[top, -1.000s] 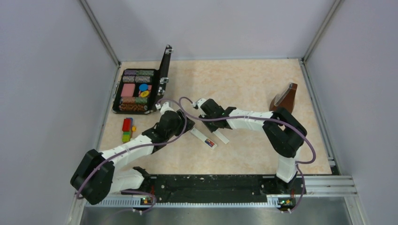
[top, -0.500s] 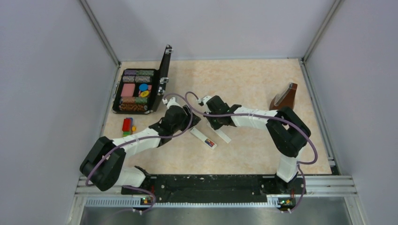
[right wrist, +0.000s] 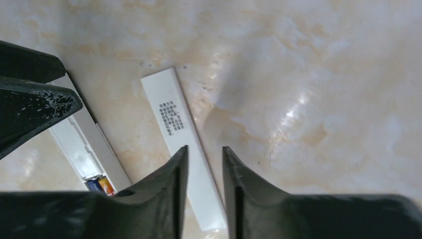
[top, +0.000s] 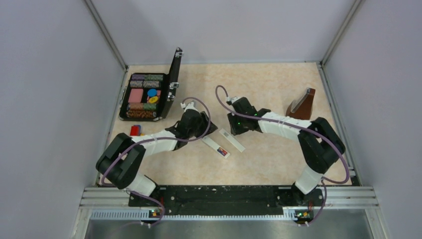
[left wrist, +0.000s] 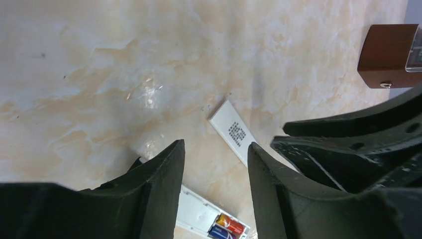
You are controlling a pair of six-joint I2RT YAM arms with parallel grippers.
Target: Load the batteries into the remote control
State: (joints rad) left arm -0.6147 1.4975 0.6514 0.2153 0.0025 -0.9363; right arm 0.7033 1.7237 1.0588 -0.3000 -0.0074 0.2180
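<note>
Fingers: left fingers [left wrist: 154, 189] parted, right fingers [right wrist: 164, 194] barely parted, both empty.
Risk: thin cover [right wrist: 181, 144] below right fingers could skid into remote control [right wrist: 79, 149], jolting batteries [right wrist: 98, 184].

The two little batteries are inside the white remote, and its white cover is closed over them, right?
Not quite. The batteries do sit inside the remote control, but the cover is not closed over them. It lies on the table beside the remote control, leaving the batteries uncovered. The right wrist view shows this.
</note>
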